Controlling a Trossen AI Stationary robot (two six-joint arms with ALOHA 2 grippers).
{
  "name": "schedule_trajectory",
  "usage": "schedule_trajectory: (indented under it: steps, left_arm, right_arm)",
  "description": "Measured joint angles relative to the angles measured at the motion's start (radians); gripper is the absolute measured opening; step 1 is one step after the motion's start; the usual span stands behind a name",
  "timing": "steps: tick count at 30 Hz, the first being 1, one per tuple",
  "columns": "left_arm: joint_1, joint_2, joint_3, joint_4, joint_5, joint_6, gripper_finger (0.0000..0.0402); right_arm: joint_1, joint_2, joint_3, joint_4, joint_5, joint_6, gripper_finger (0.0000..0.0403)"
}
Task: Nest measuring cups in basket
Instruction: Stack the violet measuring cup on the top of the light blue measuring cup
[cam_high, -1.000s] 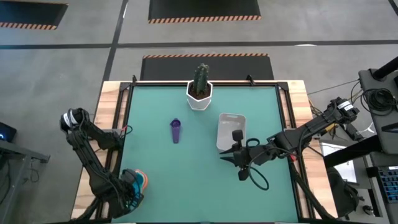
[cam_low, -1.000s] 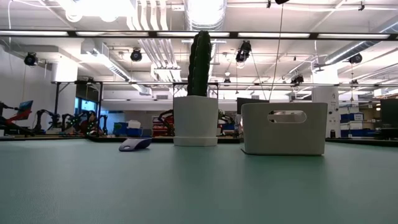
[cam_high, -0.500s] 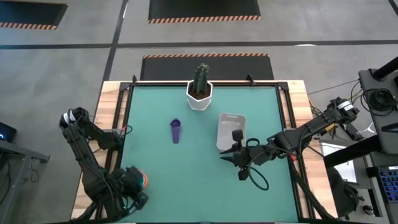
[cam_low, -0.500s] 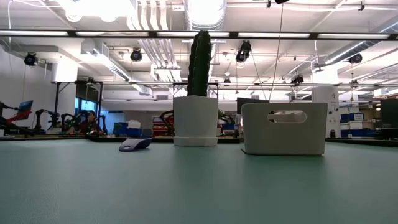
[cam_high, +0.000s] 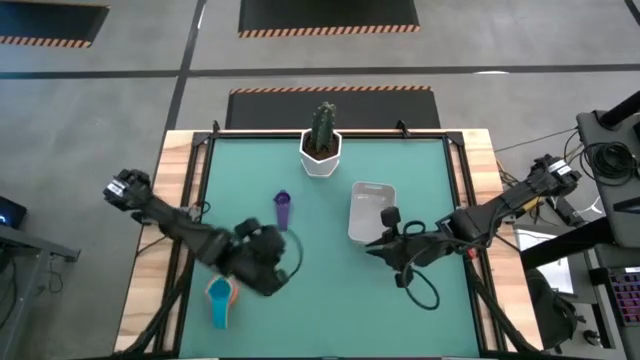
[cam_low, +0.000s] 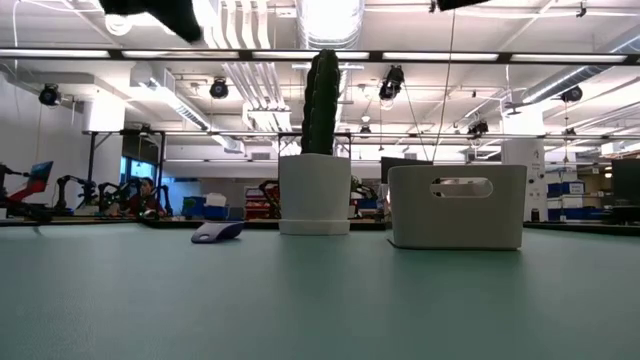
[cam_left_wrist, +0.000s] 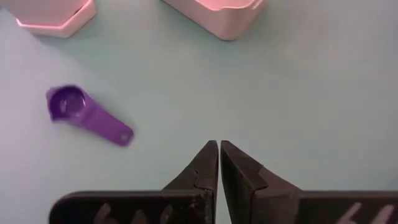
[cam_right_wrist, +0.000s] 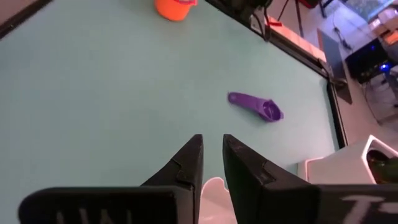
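A purple measuring cup (cam_high: 282, 210) lies on the green table, also in the left wrist view (cam_left_wrist: 87, 115). A blue cup (cam_high: 218, 298) and an orange cup (cam_high: 230, 290) lie together near the front left edge. The grey-white basket (cam_high: 370, 205) stands right of centre. My left gripper (cam_left_wrist: 219, 149) hangs shut and empty above the table between the purple cup and the blue and orange pair (cam_high: 268, 262). My right gripper (cam_right_wrist: 211, 146) hovers at the basket's near right corner (cam_high: 385, 232). Its fingers stand a narrow gap apart, with nothing between them.
A white hexagonal pot with a cactus (cam_high: 321, 150) stands at the far middle edge, behind the basket and the purple cup. Bare green table (cam_high: 330, 310) stretches along the near side. Raised wooden borders run down both sides.
My left gripper has swung from the near left corner, beside the blue and orange cups, up and toward the table's middle, turning as it went. It stays shut. The two cups lie where they were, now uncovered.
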Motion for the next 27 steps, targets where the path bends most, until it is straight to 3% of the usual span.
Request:
schedule_trajectory:
  steps: [5, 9, 15, 27]
  left_arm:
    - [0.132, 0.001, -0.087, 0.113, 0.032, 0.143, 0.0]
    - [0.215, 0.001, -0.182, 0.175, 0.064, 0.182, 0.0]
    - [0.339, 0.001, -0.326, 0.323, 0.136, 0.165, 0.0]
    - [0.529, 0.042, -0.423, 0.386, 0.124, 0.078, 0.0]
  right_arm:
    - [0.032, -0.066, -0.046, 0.021, 0.002, -0.006, 0.0039]
    - [0.049, -0.122, -0.113, 0.142, 0.0, -0.057, 0.0038]
    - [0.048, -0.175, -0.226, 0.331, 0.0, -0.155, 0.0038]
    - [0.048, -0.204, -0.258, 0.339, 0.0, -0.143, 0.0038]
